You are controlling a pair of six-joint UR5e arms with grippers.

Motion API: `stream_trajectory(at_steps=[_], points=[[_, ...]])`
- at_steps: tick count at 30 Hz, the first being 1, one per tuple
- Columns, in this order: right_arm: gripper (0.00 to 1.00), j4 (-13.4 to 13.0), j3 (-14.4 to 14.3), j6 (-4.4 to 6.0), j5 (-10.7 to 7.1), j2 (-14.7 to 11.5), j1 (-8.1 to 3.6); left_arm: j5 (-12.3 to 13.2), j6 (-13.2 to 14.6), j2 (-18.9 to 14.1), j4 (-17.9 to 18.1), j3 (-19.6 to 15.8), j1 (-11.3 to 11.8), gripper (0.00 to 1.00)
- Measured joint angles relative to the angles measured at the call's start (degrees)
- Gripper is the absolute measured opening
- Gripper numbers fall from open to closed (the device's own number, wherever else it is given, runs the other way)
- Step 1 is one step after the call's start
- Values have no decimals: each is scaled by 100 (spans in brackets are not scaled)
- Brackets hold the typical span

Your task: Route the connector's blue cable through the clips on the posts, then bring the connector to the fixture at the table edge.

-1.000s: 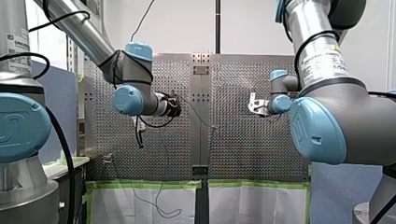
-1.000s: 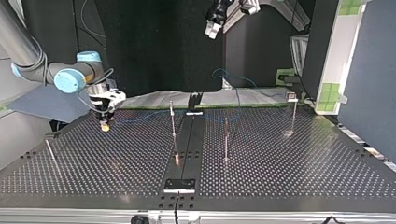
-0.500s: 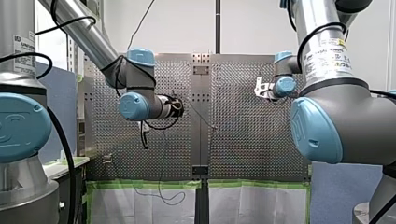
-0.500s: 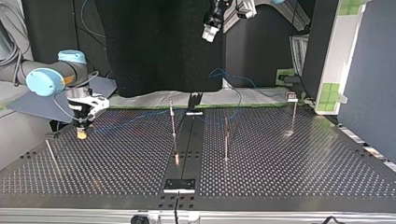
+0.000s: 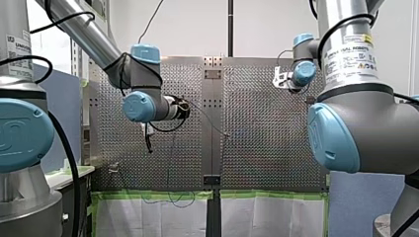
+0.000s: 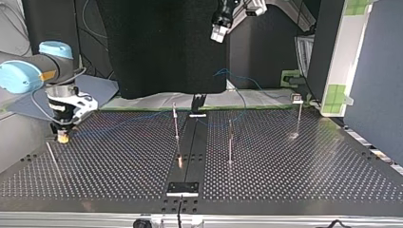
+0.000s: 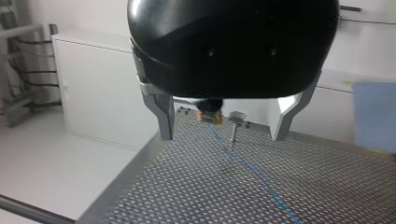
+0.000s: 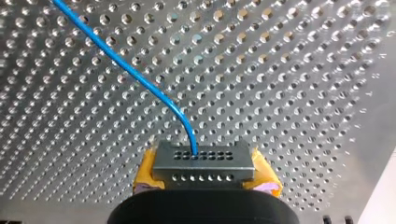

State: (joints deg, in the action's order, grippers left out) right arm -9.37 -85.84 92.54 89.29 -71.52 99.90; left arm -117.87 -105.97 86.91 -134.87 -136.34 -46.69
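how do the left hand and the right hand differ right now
My left hand is open and empty; my right hand is shut on the connector, with its blue cable trailing. My left hand hangs high above the table; my right hand sits low near it. My left hand has metal fingers; my right hand yellow pads. Both have two fingers.

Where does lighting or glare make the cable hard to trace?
Top view: dark backdrop, dim table, cable faint; glints by the posts. Front view: table shines pale, cable just a thin dark line. Right wrist view: even light, cable plain up to the connector in my right tool. Left wrist view: bright cabinet behind, cable readable.
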Motion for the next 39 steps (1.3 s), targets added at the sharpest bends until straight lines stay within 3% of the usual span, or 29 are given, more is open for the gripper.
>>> stream_trajectory(at_steps=[5,11,15,18,20,23,29,32,39], points=[[0,-79,-229,77,-144,-251,-53,-1,88,189,-5,-1,-2,100],[0,-335,-503,203,-407,-528,-115,-5,105,8,-33,-3,33,100],[0,-518,-685,187,-578,-712,-144,-62,156,-162,-152,-2,55,100],[0,-670,-782,99,-716,-797,-176,-159,233,-273,-216,-3,68,100],[0,-769,-831,59,-813,-771,-205,-205,277,-268,-227,-2,68,100],[0,-910,-928,87,-953,-687,-258,-232,332,-176,-209,1,58,100],[0,-1225,-1172,348,-1266,-622,-432,-337,465,89,-66,59,41,100],[0,-1376,-1214,429,-1417,-555,-510,-399,493,229,-3,120,20,100],[0,-1666,-1228,325,-1707,-312,-682,-432,494,392,29,190,64,100]])
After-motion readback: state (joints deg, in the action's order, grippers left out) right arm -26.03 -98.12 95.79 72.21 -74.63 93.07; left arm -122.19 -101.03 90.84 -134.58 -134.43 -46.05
